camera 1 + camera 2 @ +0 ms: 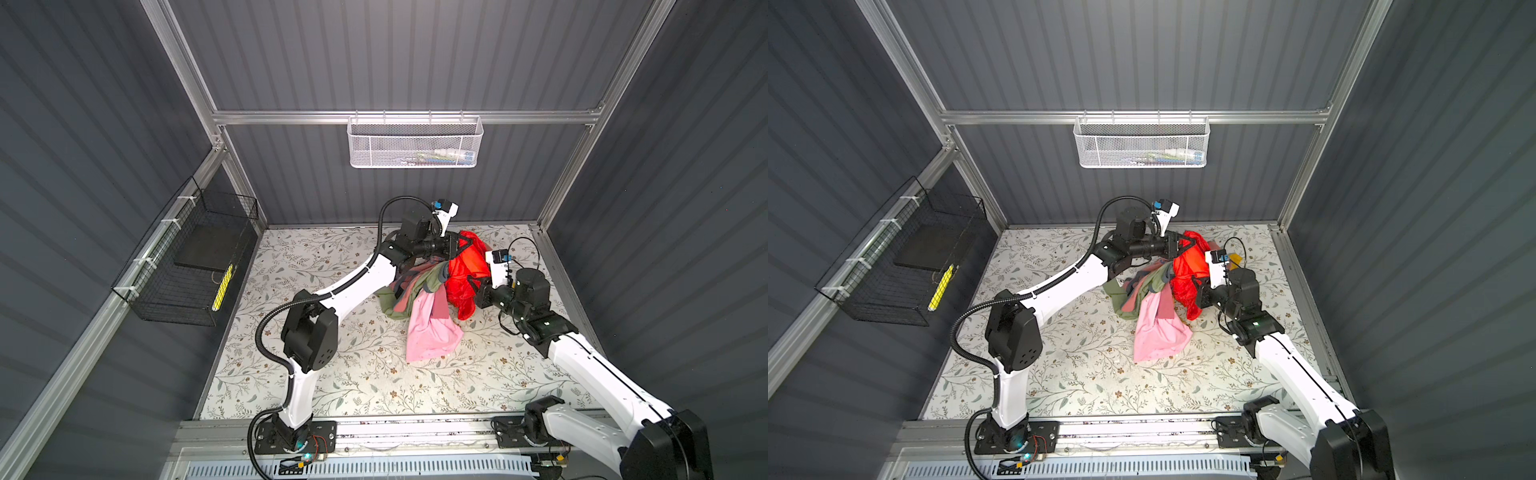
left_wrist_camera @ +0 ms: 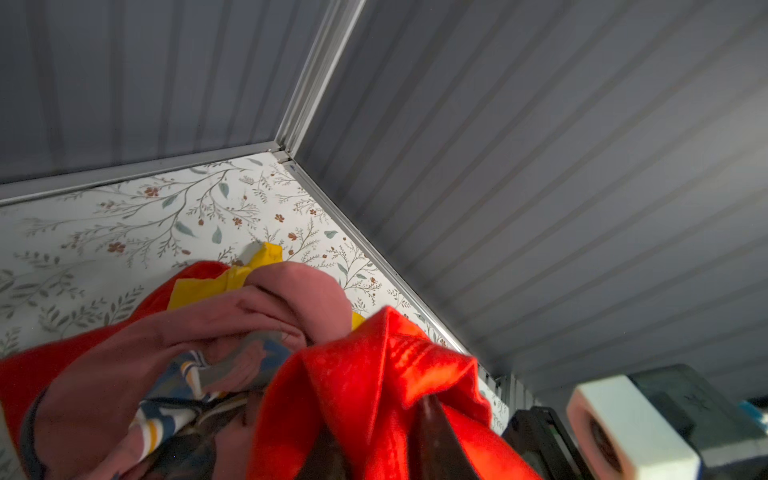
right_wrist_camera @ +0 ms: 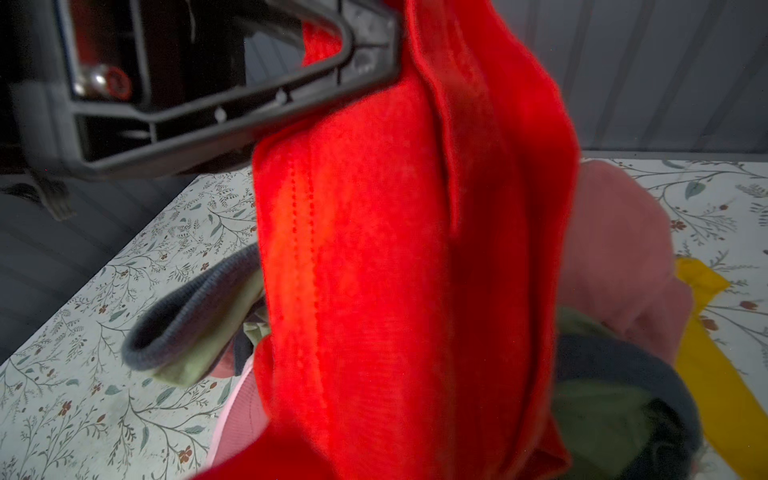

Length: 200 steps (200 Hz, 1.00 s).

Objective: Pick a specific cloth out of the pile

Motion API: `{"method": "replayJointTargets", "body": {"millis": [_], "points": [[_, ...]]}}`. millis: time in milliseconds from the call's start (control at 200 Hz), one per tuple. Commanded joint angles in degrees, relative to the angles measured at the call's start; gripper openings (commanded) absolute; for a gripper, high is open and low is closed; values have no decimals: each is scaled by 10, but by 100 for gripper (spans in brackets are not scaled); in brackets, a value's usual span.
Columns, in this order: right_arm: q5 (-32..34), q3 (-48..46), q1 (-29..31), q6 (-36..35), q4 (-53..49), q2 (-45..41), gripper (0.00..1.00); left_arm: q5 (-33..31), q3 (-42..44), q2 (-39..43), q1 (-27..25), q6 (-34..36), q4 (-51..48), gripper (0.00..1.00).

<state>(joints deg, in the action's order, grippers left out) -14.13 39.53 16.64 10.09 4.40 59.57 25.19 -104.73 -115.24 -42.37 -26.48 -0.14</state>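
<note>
The right pincer is clamped shut low on the red cloth, its tips lost in the folds. The left pincer has its jaws apart at the cloth's upper edge, with the fabric draped through them rather than pinched. That looks like a hand-over from one arm to the other. The cloth hangs bunched between the two, raised over the far right part of the table and touching the pile beside it. Olive, salmon and light pink garments lie tangled there, so pulling the cloth clear seems to remain.
</note>
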Motion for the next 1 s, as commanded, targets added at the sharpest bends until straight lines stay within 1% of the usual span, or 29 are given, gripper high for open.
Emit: {"method": "replayJointTargets", "body": {"millis": [0, 95, 110, 155, 240, 285, 445, 520, 590, 625, 645, 871, 996], "points": [[1, 43, 0, 0, -12, -19, 0, -40, 15, 46, 4, 8, 1, 50], [-1, 64, -2, 10, -34, -27, 0, -59, 31, 63, 4, 24, -8, 66], [-2, 68, -2, 12, -38, -28, 0, -78, 33, 67, 4, 28, -10, 71], [-6, 81, -3, 20, -51, -29, 0, -98, 44, 80, 5, 38, -15, 80], [-21, 106, -4, 32, -70, -29, 0, -124, 68, 104, 7, 52, -21, 90], [-29, 119, -5, 39, -80, -27, 0, -133, 82, 116, 8, 60, -24, 92], [-33, 156, -5, 55, -114, -16, 0, -161, 144, 145, 8, 80, -57, 98], [-29, 163, -6, 61, -120, -16, 0, -182, 185, 154, 8, 78, -70, 98], [-22, 171, -6, 64, -129, -14, 0, -184, 227, 155, 7, 65, -59, 98], [-19, 176, -5, 67, -135, -11, 0, -188, 232, 151, 2, 66, -59, 97], [-16, 180, -6, 68, -137, -11, 0, -193, 253, 148, 0, 67, -62, 97], [-12, 209, -6, 80, -160, 1, 0, -247, 249, 116, -38, 101, -96, 97], [-12, 216, -6, 87, -162, -1, 0, -246, 246, 95, -38, 99, -97, 96]]}}
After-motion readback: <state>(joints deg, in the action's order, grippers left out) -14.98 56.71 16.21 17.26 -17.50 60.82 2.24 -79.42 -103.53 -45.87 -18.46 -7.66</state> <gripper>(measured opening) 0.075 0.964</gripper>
